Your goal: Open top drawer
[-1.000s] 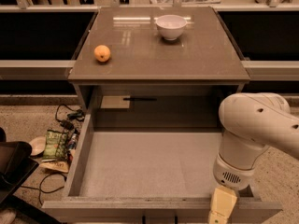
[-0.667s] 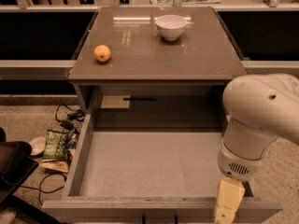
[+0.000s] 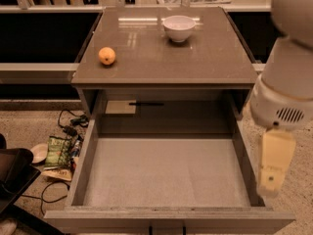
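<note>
The top drawer (image 3: 166,173) stands pulled far out of the grey cabinet. Its deep grey box is bare inside. Its front edge (image 3: 166,213) lies at the bottom of the camera view, with only a sliver of the black handle (image 3: 166,227) showing. My gripper (image 3: 273,168) hangs at the right, over the drawer's right front corner and outside its right wall. It is cream-coloured, under the big white wrist (image 3: 283,89). It holds nothing that I can see.
On the cabinet top (image 3: 210,62) sit an orange (image 3: 107,56) at the left and a white bowl (image 3: 179,27) at the back. Cables and packets (image 3: 58,153) lie on the floor to the left, by a black object (image 3: 12,177).
My arm has risen and moved right, off the drawer's front edge. The drawer stays pulled out as before.
</note>
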### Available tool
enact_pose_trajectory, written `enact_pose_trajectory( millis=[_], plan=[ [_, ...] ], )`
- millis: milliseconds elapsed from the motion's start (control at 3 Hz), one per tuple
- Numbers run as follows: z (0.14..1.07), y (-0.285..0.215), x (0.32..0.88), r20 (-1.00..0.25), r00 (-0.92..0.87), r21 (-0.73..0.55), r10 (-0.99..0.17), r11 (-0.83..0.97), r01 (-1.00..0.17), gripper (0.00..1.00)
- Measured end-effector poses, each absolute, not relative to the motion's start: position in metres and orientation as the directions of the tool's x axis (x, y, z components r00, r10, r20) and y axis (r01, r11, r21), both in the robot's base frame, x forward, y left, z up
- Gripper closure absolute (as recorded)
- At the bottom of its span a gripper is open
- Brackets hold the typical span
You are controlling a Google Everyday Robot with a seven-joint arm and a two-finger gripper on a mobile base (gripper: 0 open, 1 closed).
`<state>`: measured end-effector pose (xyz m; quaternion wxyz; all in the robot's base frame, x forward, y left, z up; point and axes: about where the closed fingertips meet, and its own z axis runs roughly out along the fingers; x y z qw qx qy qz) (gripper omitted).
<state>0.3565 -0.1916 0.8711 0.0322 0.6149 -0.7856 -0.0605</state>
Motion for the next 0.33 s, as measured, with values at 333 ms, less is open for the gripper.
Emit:
enact_pose_trajectory(
  millis=[333],
  plan=[
    [0.9042, -0.2113, 0.4031, -0.101, -0.207, 0.082, -0.973, 0.199, -0.977, 0.0]
  ],
)
